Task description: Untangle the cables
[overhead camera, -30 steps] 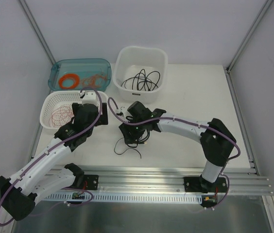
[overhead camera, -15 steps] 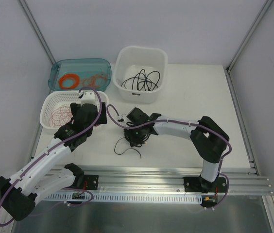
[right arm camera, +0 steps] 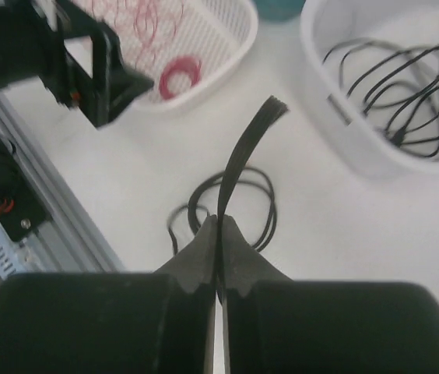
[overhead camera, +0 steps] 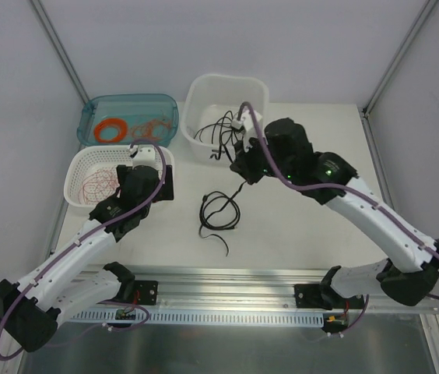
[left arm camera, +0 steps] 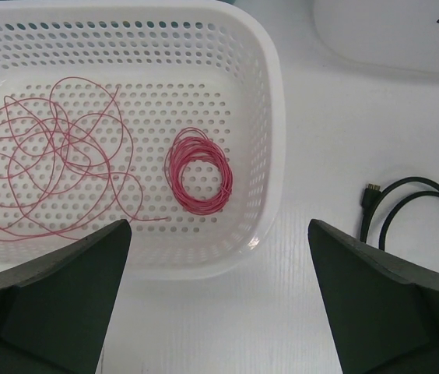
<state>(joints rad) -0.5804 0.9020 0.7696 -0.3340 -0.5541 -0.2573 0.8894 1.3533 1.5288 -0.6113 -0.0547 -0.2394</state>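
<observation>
- Left arm [overhead camera: 71, 257]: white tubular links joined by bulky black joints.
- Right arm [overhead camera: 375, 218]: the same white links and black joints, with a small green light [overhead camera: 327, 164] glowing on its dark housing.
- A purple cable [overhead camera: 161, 167] runs loosely along each arm.
- Black base blocks [overhead camera: 319, 296] at the foot of each arm.
- Left gripper [left arm camera: 219, 226]: two matte black, wedge-shaped fingers.
- Right gripper [right arm camera: 218, 222]: black fingers tapering to narrow tips.

White bench [overhead camera: 313, 210]. Upper left of frame: teal bin [overhead camera: 126, 97]; just below it, white perforated basket [overhead camera: 74, 173]. Upper centre: white tub [overhead camera: 227, 77]. Centre: black cable [overhead camera: 221, 212] in loose loops on bench, one strand rising off it. Aluminium rail [overhead camera: 243, 280] along lower edge.
</observation>
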